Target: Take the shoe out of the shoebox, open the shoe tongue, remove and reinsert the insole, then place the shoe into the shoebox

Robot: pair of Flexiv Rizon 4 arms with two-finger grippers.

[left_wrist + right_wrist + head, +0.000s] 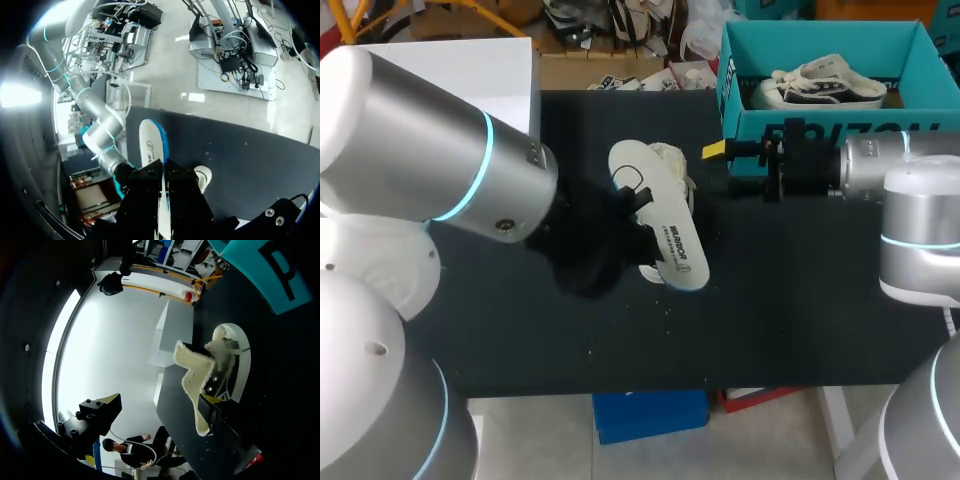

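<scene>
**A:** Two arms and one shoe between them. What has the left arm (440, 150) got?

**B:** The insole (672, 242). The left jaws are pinched narrow on the white strip, somewhere near its middle. It sits over the shoe, though I cannot tell how far it is off the bench (800, 310). I'd guess it is gripped mid-length so that either end can be steered back in.

**A:** And the shoe itself?

**B:** The shoe (670, 160) is out of the box, upright on the bench and partly hidden by the insole. Its cream tongue is folded outward and the opening faces up. That leaves the mouth free for the insole.

**A:** The right jaws?

**B:** They are wide open and hold nothing. One yellow tip is against the cream flap or just beside it. The other finger stands well apart. I judge they wait there to hold the tongue back or steady the shoe.

**A:** And the box?

**B:** The shoebox (820, 125) is at the far right, open, with a second shoe (825, 85) inside. Putting the insole back and packing the shoe look not yet done.
</scene>
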